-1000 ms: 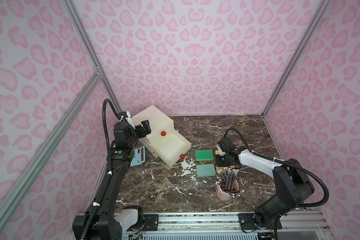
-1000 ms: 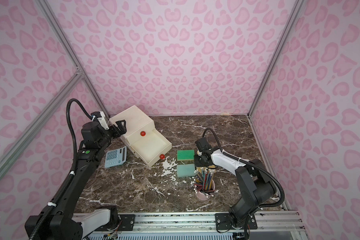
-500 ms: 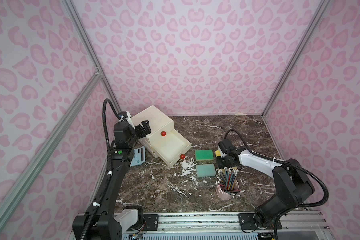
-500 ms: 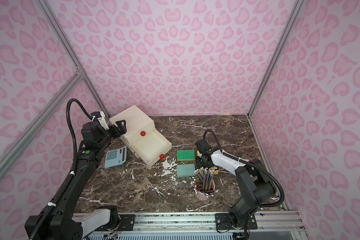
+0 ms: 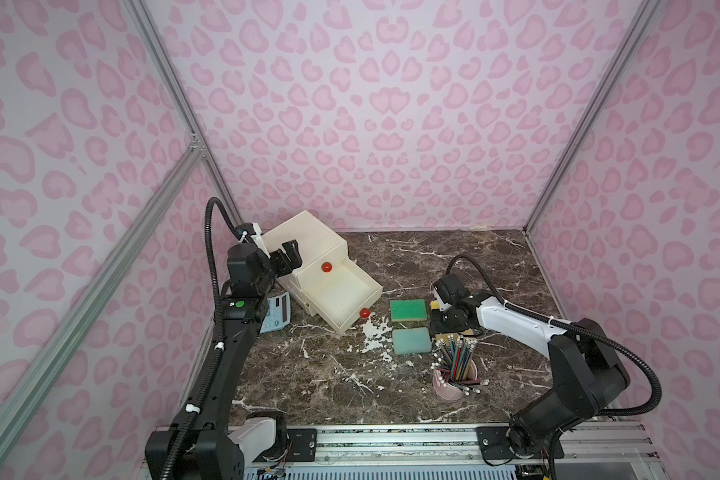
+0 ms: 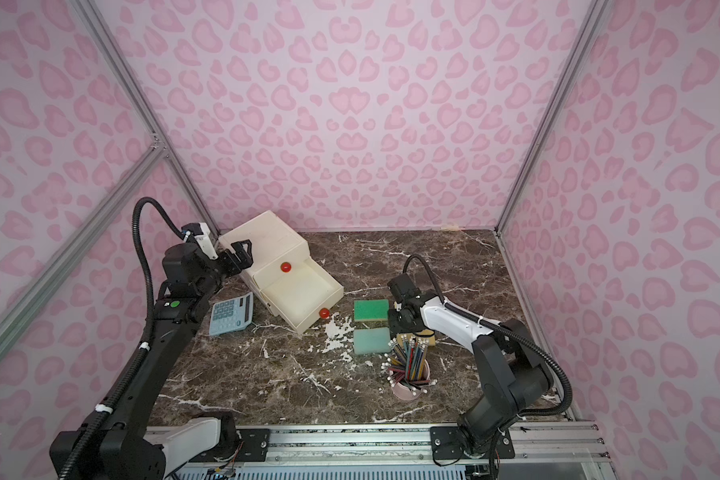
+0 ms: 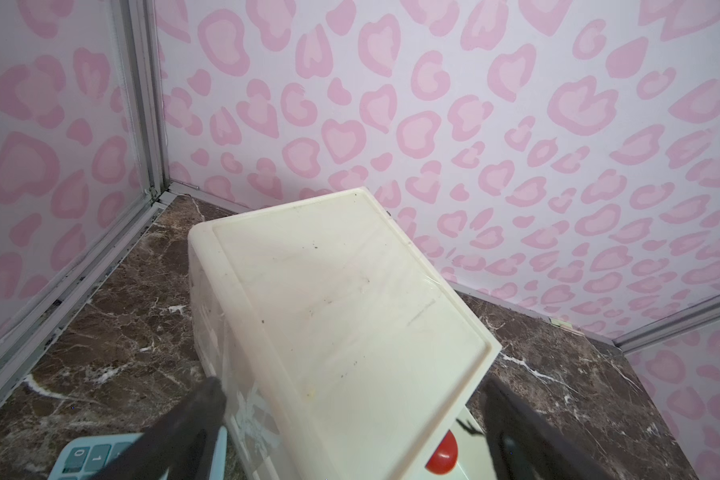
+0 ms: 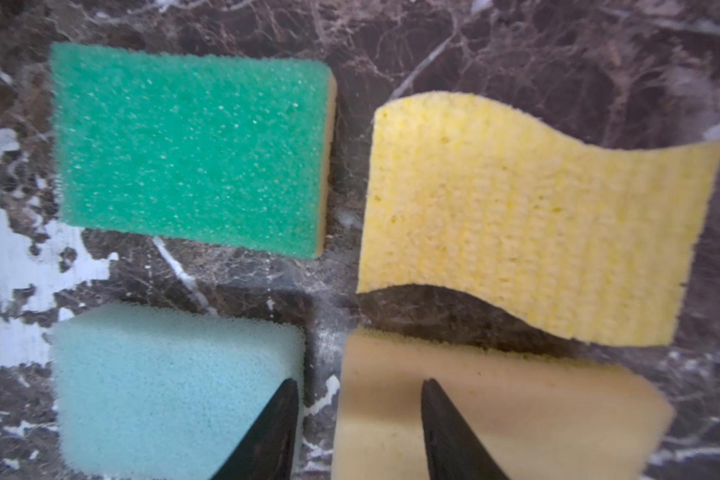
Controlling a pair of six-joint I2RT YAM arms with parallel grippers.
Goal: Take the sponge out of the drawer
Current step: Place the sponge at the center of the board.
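We are hovering our right claw (image 8: 358, 382) low over the tabletop (image 5: 433, 257). Its jaws are standing apart and gripping nothing, above the gap between the light-blue sponge (image 8: 175, 382) and the tan sponge (image 8: 537, 407). The green sponge (image 8: 192, 149) and the wavy yellow sponge (image 8: 537, 216) are lying just beyond those two. All four are resting apart on the tabletop, right of the open drawer (image 5: 341, 291). Our left claw (image 5: 290, 254) is standing wide, in the air above the left end of the cream drawer unit (image 5: 304, 237), with the calculator (image 6: 231, 313) lying nearer.
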